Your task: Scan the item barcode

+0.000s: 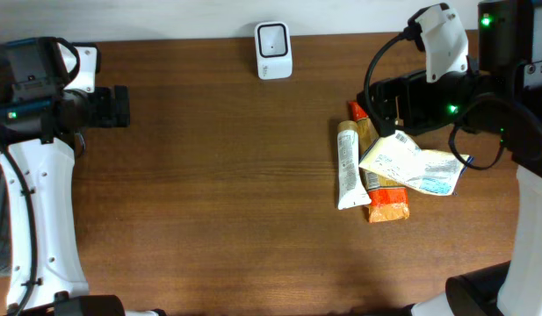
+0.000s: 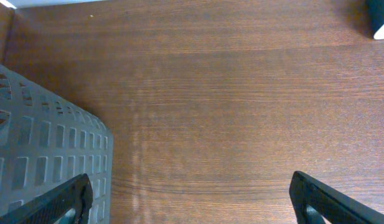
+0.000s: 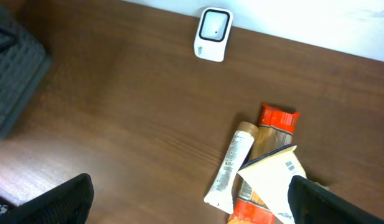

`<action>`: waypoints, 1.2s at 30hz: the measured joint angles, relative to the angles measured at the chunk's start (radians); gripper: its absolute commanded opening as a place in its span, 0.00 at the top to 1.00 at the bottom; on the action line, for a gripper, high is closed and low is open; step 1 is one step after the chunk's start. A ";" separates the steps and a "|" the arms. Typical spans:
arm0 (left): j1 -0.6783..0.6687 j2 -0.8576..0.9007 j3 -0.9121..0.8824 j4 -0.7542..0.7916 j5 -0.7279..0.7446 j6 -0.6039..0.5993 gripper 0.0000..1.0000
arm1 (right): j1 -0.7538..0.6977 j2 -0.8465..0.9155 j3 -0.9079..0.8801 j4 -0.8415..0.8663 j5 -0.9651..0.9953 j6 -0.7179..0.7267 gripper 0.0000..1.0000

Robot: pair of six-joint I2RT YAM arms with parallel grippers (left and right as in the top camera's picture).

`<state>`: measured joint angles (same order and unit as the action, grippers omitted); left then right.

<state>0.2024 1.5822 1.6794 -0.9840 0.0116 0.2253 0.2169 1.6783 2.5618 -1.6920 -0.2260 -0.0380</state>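
A white barcode scanner stands at the table's far edge, also seen in the right wrist view as the scanner. Three items lie piled at the right: a white tube, an orange packet and on top a white and blue pouch with a barcode showing. My right gripper hovers over the far end of the pile, open and holding nothing. The pouch lies beside its right finger. My left gripper is open over bare wood at the far left.
A grey perforated crate sits at the table's left side, just by my left gripper's left finger. It also shows in the right wrist view as the crate. A wooden table lies between the arms.
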 measured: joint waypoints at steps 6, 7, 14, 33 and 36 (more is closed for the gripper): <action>0.000 0.000 0.000 0.000 0.000 0.000 0.01 | -0.001 -0.269 -0.483 0.439 0.182 -0.018 0.01; 0.000 0.000 0.000 0.003 0.000 0.000 0.01 | -0.014 -0.362 -0.660 0.623 0.188 -0.023 0.01; 0.000 0.000 0.000 0.001 0.003 0.000 0.01 | -0.141 -1.012 -1.869 1.664 0.140 -0.037 0.01; 0.000 0.003 0.000 0.000 0.003 0.000 0.01 | -0.142 -1.664 -2.548 1.622 0.134 -0.040 0.02; 0.000 0.003 0.000 0.000 0.003 0.000 0.01 | -0.142 -1.664 -2.548 1.622 0.134 -0.040 0.01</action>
<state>0.2028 1.5848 1.6794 -0.9840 0.0151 0.2253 0.0753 0.0147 0.0135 -0.0704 -0.0921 -0.0780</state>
